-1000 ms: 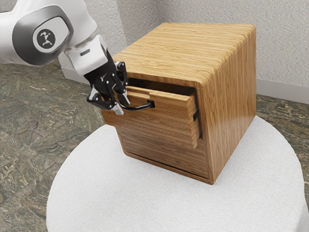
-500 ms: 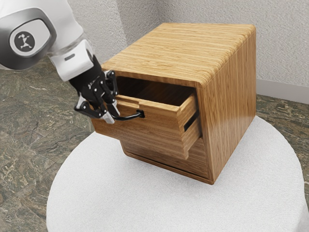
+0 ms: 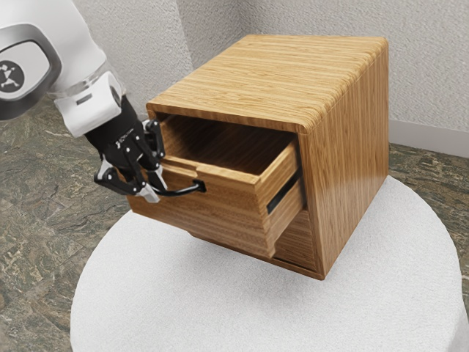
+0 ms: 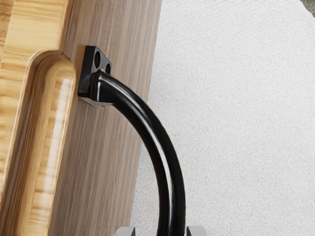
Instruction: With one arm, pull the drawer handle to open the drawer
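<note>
A wooden cabinet (image 3: 308, 95) stands on a round white table (image 3: 366, 293). Its upper drawer (image 3: 220, 198) is pulled well out toward the exterior view's left, and its hollow inside shows. A curved black handle (image 3: 179, 189) is fixed to the drawer front. My black gripper (image 3: 143, 180) is shut on that handle at its left end. In the wrist view the black handle (image 4: 152, 142) arcs from its mount on the drawer front (image 4: 93, 162) down to the hand, with the two fingertips (image 4: 125, 231) on either side of it.
A lower drawer front (image 3: 297, 246) sits flush in the cabinet under the open one. A stone-patterned floor (image 3: 44, 220) surrounds the table, and a grey wall (image 3: 425, 59) lies behind. White table surface (image 4: 236, 123) lies below the handle.
My gripper has moved toward the exterior view's left and slightly down, holding the handle. The drawer has slid further out of the cabinet with it.
</note>
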Tool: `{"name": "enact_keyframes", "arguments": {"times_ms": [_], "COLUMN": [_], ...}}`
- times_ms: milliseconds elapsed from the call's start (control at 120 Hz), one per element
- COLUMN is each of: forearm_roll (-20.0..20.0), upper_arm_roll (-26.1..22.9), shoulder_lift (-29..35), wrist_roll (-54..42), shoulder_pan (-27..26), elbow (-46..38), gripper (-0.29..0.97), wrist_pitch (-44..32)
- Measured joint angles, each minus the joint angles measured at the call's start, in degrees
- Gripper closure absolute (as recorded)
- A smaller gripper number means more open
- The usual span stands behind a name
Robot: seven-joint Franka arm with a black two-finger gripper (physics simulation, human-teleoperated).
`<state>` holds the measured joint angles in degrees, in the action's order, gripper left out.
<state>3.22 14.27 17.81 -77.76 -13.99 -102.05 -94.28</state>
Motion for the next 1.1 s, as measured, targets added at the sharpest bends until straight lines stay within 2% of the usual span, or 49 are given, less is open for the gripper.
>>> {"name": "enact_keyframes", "arguments": {"times_ms": [83,275,342,425,550,675,767,883,1100], "forearm_roll": [0.0,0.0,0.0,-0.1,-0.1,-0.1,0.0,0.0,0.3], "upper_arm_roll": [0.0,-0.3,-0.4,-0.5,-0.6,-0.6,-0.6,-0.8,-1.6], "shoulder_lift": [1.0,3.5,4.2,4.6,5.1,5.5,5.7,6.5,8.4], "wrist_roll": [0.2,0.6,0.7,0.8,1.0,1.2,1.3,1.4,1.9], "shoulder_pan": [0.0,0.1,0.2,0.3,0.4,0.8,1.0,1.1,1.3], "elbow": [-1.0,-2.9,-3.1,-3.2,-3.1,-3.1,-3.6,-4.3,-5.6], "gripper": [0.64,0.60,0.66,0.83,0.84,0.70,0.54,0.48,0.46], "wrist_pitch": [0.0,0.3,0.5,0.5,0.3,0.4,0.7,1.0,1.9]}}
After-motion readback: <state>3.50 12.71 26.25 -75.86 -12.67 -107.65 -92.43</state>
